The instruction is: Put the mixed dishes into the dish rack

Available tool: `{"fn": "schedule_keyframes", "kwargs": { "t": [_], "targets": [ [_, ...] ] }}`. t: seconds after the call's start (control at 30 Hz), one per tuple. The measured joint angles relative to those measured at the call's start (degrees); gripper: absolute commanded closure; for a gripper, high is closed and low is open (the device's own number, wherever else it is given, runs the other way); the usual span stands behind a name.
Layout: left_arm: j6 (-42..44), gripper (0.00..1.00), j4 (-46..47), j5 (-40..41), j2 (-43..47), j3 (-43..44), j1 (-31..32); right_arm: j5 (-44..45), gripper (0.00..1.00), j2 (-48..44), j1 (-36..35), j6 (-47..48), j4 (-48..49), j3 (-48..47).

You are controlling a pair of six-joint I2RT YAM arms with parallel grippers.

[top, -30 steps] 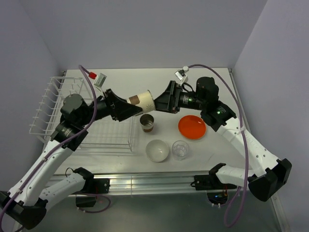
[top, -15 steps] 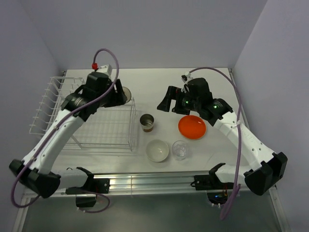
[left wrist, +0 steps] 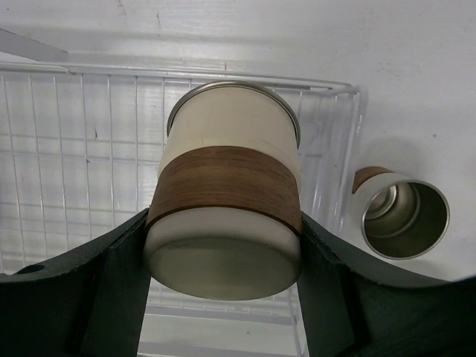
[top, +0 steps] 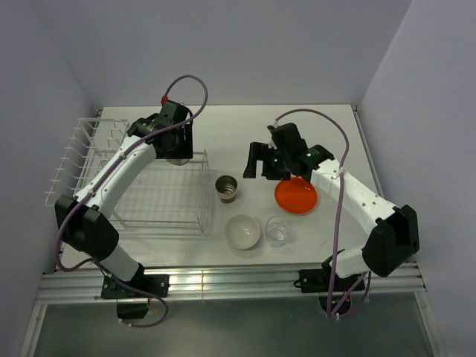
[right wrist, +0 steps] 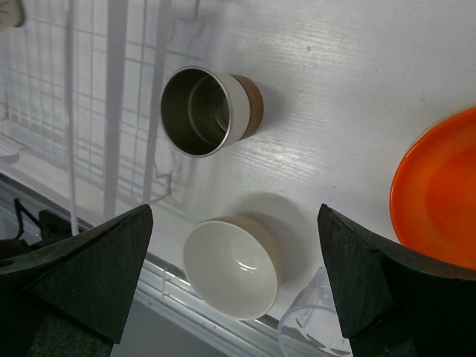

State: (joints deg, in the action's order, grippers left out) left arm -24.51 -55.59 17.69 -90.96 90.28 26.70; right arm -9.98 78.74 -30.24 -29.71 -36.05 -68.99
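The left gripper is closed on a tan cup, with one finger pressing on each side, above the dish rack near the left edge of the bench. The right gripper is wide open and holds nothing, over the middle of the bench near a second cup.

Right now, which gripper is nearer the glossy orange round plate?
Right. The right gripper hovers open just off the orange plate's far-left rim. The left gripper is well off to the left, over the white wire dish rack, clamping a tan cup.
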Motion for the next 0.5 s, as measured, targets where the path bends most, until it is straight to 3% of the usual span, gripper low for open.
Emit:
{"fn": "schedule_keyframes", "kwargs": {
  "t": [0.5],
  "targets": [
    [4.04, 1.0, -0.48, -8.52, -9.42, 0.87, -2.62, -0.11, 0.01, 8.02, -1.33, 0.85, 1.51, -0.11]
  ]
}}
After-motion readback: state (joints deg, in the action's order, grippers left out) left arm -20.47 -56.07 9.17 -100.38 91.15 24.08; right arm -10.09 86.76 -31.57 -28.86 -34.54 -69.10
